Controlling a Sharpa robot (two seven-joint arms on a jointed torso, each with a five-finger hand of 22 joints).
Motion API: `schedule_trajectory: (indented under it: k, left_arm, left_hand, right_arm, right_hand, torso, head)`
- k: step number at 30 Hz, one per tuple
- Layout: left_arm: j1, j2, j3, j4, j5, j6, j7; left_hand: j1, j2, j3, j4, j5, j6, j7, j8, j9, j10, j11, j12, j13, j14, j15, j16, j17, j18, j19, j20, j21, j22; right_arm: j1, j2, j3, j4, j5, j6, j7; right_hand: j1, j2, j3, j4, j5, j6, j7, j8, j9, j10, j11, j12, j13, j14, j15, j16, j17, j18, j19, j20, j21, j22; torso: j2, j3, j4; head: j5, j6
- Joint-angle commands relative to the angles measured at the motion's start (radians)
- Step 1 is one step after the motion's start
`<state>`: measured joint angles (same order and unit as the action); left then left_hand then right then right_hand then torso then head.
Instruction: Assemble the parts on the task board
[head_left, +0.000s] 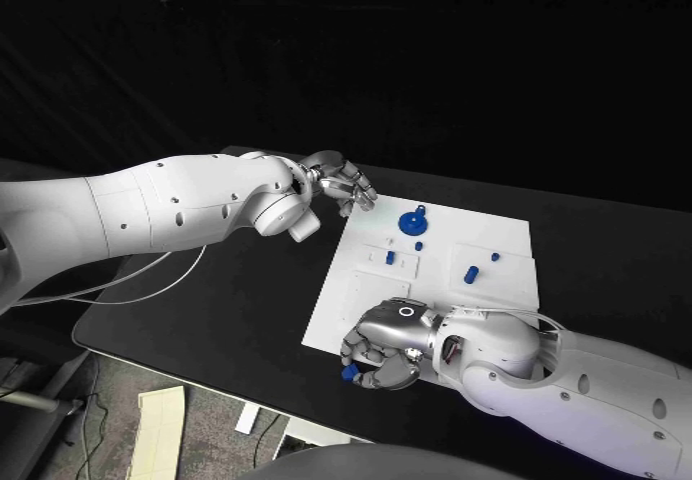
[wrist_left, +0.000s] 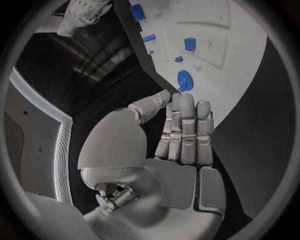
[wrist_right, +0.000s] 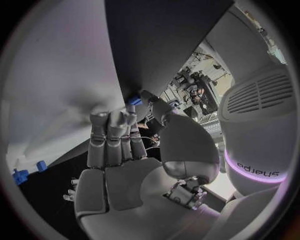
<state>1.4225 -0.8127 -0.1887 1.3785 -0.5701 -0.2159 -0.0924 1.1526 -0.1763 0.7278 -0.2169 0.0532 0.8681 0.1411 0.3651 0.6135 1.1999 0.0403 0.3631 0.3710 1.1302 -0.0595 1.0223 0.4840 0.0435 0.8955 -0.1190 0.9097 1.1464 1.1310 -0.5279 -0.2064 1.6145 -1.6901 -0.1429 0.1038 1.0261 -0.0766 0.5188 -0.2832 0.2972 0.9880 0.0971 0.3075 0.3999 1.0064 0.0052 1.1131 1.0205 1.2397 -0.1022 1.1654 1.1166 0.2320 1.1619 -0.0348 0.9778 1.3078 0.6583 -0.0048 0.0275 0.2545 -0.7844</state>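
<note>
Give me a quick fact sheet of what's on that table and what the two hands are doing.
Surface: black table
Board: white task board, lying flat mid-table
Round part: blue round part near the board's far edge
Other parts: small blue pieces on the board, one at
Left hand: left hand at the board's far corner, fingers partly curled, holding nothing
Right hand: right hand at the board's near edge, pinching a small blue part

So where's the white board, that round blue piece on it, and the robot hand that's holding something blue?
task board (head_left: 498, 235): head view, bare white surface near its far corner.
round blue part (head_left: 415, 220): head view, middle of the disc.
right robot hand (head_left: 382, 350): head view, back of the hand, pinching a small blue part.
</note>
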Motion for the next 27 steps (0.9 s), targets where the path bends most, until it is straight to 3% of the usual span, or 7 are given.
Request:
schedule_trajectory:
  k: [1,4,7,17,19,27]
  left_arm:
    - [-0.001,0.000,0.001,0.002,0.006,0.010,0.010]
    - [-0.001,-0.002,0.001,0.003,0.006,0.010,0.010]
    - [-0.001,-0.007,0.001,0.003,0.006,0.009,0.013]
    - [-0.001,-0.024,0.001,0.004,0.054,0.007,0.024]
    - [-0.001,-0.029,0.001,0.004,0.076,0.008,0.029]
    - [-0.001,-0.045,0.000,0.009,0.146,0.013,0.051]
  left_hand:
    - [-0.001,0.007,0.007,0.002,0.002,-0.005,0.002,0.007,-0.001,0.006,0.002,-0.005,0.002,0.006,-0.004,-0.005,0.001,0.019,0.003,-0.040,-0.007,0.001]
    - [-0.001,0.007,0.007,0.002,0.002,-0.005,0.002,0.007,-0.002,0.006,0.002,-0.006,0.002,0.006,-0.004,-0.005,0.002,0.019,0.003,-0.040,-0.007,0.002]
    - [-0.002,0.006,0.007,0.002,0.002,-0.006,0.002,0.008,-0.002,0.007,0.002,-0.006,0.003,0.006,-0.004,-0.005,0.002,0.018,0.003,-0.040,-0.007,0.002]
    - [-0.017,-0.002,0.000,0.015,0.001,-0.011,0.003,0.014,-0.011,0.009,0.003,-0.013,0.008,0.007,-0.003,-0.008,0.007,0.018,0.005,-0.040,-0.008,0.004]
    - [-0.024,-0.004,-0.002,0.022,0.001,-0.012,0.003,0.017,-0.015,0.010,0.003,-0.016,0.011,0.007,-0.003,-0.010,0.009,0.018,0.005,-0.040,-0.009,0.005]
    - [-0.065,-0.017,-0.026,0.062,-0.001,-0.020,0.004,0.027,-0.031,0.016,0.003,-0.028,0.022,0.007,-0.003,-0.016,0.017,0.019,0.005,-0.040,-0.012,0.008]
  right_arm:
    - [0.000,-0.010,0.003,0.007,0.025,-0.052,-0.014]
    - [0.000,-0.021,0.012,0.018,0.047,-0.059,-0.011]
    - [0.000,-0.035,0.031,0.030,0.084,-0.063,-0.008]
    - [0.001,-0.096,0.125,0.053,0.168,-0.083,-0.014]
    - [0.003,-0.108,0.142,0.039,0.168,-0.087,-0.019]
    - [0.017,-0.125,0.174,-0.047,0.150,-0.103,-0.037]
  right_hand:
    - [-0.011,-0.002,0.004,0.001,0.003,0.018,0.014,0.005,0.002,0.004,-0.004,0.006,-0.001,0.004,-0.004,0.006,-0.001,0.030,0.009,0.000,0.006,0.015]
    - [-0.015,-0.005,0.003,0.000,0.004,0.019,0.014,0.006,0.002,0.004,-0.005,0.007,-0.001,0.005,-0.004,0.006,-0.002,0.030,0.010,0.000,0.006,0.015]
    - [-0.019,-0.006,0.002,0.001,0.004,0.019,0.014,0.006,0.002,0.005,-0.005,0.007,-0.001,0.006,-0.005,0.006,-0.002,0.030,0.011,-0.001,0.007,0.015]
    - [-0.024,-0.008,0.002,-0.001,0.001,0.018,0.013,0.006,0.003,0.007,-0.006,0.007,-0.001,0.008,-0.005,0.007,-0.003,0.030,0.015,-0.005,0.009,0.015]
    - [-0.024,-0.009,0.002,-0.003,0.000,0.018,0.013,0.006,0.003,0.007,-0.006,0.007,-0.001,0.008,-0.005,0.008,-0.003,0.030,0.015,-0.005,0.009,0.015]
    - [-0.024,-0.014,0.002,-0.003,-0.001,0.018,0.013,0.007,0.003,0.008,-0.006,0.007,-0.002,0.009,-0.006,0.008,-0.004,0.030,0.016,-0.007,0.010,0.015]
  torso:
    - [0.000,0.0002,-0.0006]
    - [0.000,0.0001,-0.0009]
    - [0.000,0.0003,-0.0008]
    - [0.000,0.0004,-0.0015]
    - [0.000,0.0004,-0.0013]
    - [0.000,0.0016,-0.0022]
  head:
    - [-0.002,0.004]
    - [-0.004,0.010]
    - [-0.007,0.014]
    - [-0.026,0.041]
    - [-0.032,0.051]
    - [-0.063,0.101]
